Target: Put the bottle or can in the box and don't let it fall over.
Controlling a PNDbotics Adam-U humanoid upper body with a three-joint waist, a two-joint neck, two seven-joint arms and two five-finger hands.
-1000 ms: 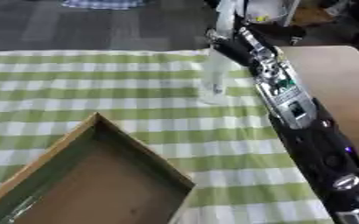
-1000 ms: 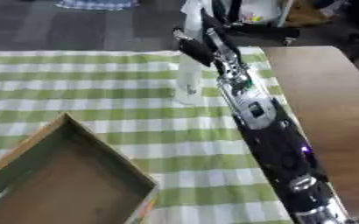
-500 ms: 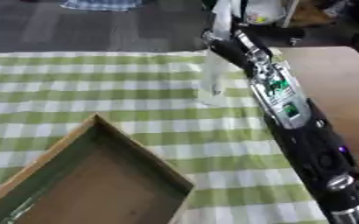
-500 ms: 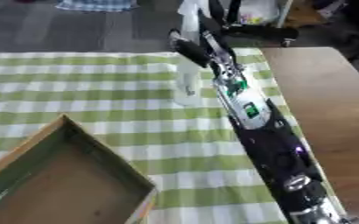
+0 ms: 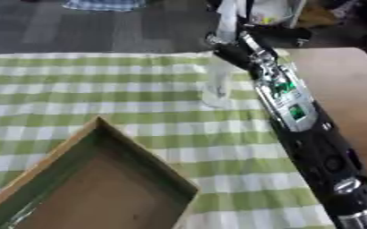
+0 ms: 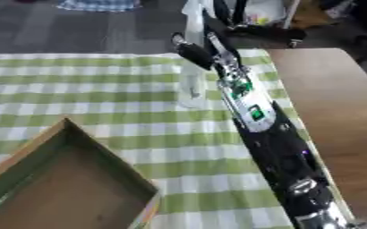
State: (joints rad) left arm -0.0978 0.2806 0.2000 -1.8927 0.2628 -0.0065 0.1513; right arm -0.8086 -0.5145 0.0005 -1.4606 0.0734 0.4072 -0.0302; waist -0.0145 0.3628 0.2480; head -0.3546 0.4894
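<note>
Green-checked tablecloth [image 5: 100, 94] covers table. Clear bottle [image 5: 216, 87] upright at far side, well apart from open box [image 5: 85, 188] near lower left. Right hand [image 6: 193, 50] beside bottle top, apparently touching; grasp unclear.

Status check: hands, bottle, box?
Right hand at the clear bottle, grip unclear. Bottle upright on the checked cloth. Box empty, near left. Left hand not visible.

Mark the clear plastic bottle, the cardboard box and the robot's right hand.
clear plastic bottle [image 5: 216, 89], left eye view, on its body.
cardboard box [image 5: 143, 159], left eye view, on its right wall.
right hand [image 6: 193, 53], right eye view, on the hand at the bottle.
</note>
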